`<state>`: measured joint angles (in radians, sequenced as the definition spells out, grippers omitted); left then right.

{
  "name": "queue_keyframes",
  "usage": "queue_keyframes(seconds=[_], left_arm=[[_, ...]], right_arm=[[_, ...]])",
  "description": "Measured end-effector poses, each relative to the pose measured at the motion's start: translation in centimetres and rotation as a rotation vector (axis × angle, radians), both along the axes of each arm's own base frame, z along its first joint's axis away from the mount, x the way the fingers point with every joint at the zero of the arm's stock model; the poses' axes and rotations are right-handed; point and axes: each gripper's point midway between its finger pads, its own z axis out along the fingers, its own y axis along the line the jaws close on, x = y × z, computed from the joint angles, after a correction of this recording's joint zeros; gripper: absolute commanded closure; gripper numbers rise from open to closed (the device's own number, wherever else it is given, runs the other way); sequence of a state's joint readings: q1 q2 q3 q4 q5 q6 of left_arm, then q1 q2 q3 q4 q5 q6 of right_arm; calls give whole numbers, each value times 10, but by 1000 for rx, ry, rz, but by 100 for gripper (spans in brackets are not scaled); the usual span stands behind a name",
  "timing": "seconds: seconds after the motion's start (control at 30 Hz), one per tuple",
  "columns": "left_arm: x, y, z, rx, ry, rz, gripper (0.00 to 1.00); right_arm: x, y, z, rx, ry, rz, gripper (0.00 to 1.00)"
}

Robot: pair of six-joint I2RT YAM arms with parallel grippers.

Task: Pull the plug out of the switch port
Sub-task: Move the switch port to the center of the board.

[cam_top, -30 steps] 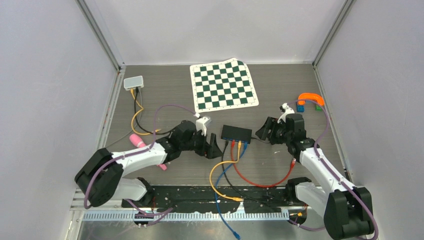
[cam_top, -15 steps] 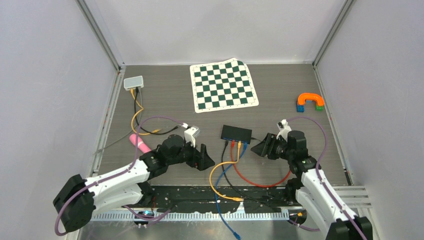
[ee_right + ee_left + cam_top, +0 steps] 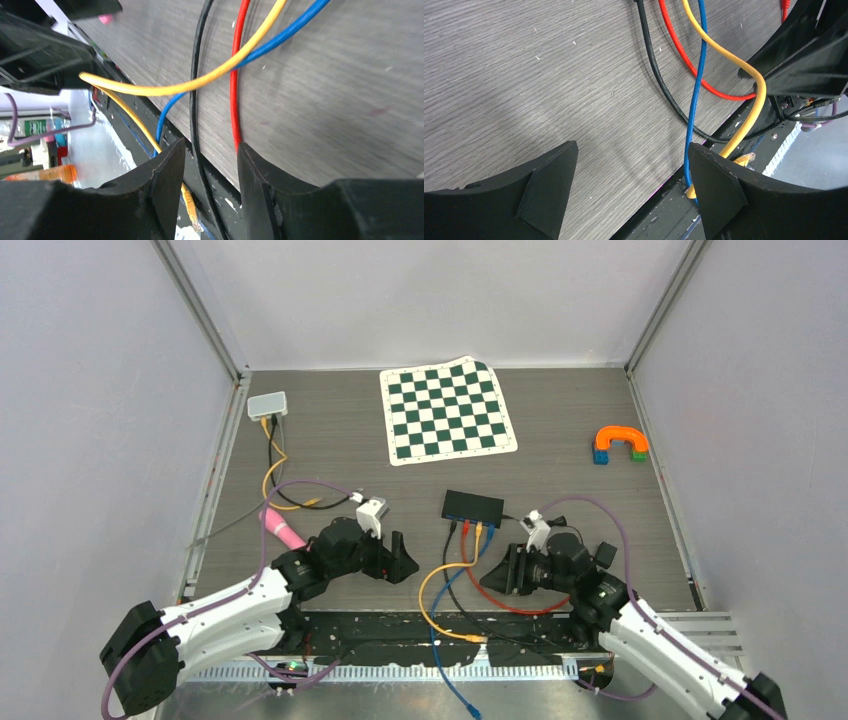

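Observation:
The black switch (image 3: 473, 505) lies mid-table with black, red (image 3: 465, 528), yellow (image 3: 479, 531) and blue plugs in its near ports. Their cables loop toward the front edge. My left gripper (image 3: 405, 562) is open and empty, low over the table left of the cables; in the left wrist view (image 3: 631, 170) the blue cable (image 3: 695, 100) and yellow cable (image 3: 751, 70) run past its right finger. My right gripper (image 3: 495, 575) is open just right of the cable loops. In the right wrist view (image 3: 212, 167) the black cable (image 3: 194, 100) runs under the gap and the red cable (image 3: 233, 90) ends by the right finger.
A green-and-white checkered mat (image 3: 447, 410) lies at the back. A white box (image 3: 267, 405) with cables is at the back left, a pink object (image 3: 281, 528) beside my left arm, coloured blocks (image 3: 620, 443) at the right. A black rail (image 3: 440, 635) runs along the front edge.

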<state>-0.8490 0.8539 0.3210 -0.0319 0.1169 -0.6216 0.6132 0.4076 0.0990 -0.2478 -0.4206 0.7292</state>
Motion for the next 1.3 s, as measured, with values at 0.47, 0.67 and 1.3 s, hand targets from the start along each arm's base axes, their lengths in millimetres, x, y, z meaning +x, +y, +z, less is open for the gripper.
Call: queue_keyframes(seconds=[0.47,0.67,1.3], left_arm=[[-1,5,9,-27,-32,16,16],[-1,9,14,-32,-45,29,15],[-1,19,16,-33,-69,64,13]], right_arm=[[-23,55,-12,-55,-26,0,51],[-24,77,-18,-21,16,-44,56],[-16,104,-12,-35,10,-135,70]])
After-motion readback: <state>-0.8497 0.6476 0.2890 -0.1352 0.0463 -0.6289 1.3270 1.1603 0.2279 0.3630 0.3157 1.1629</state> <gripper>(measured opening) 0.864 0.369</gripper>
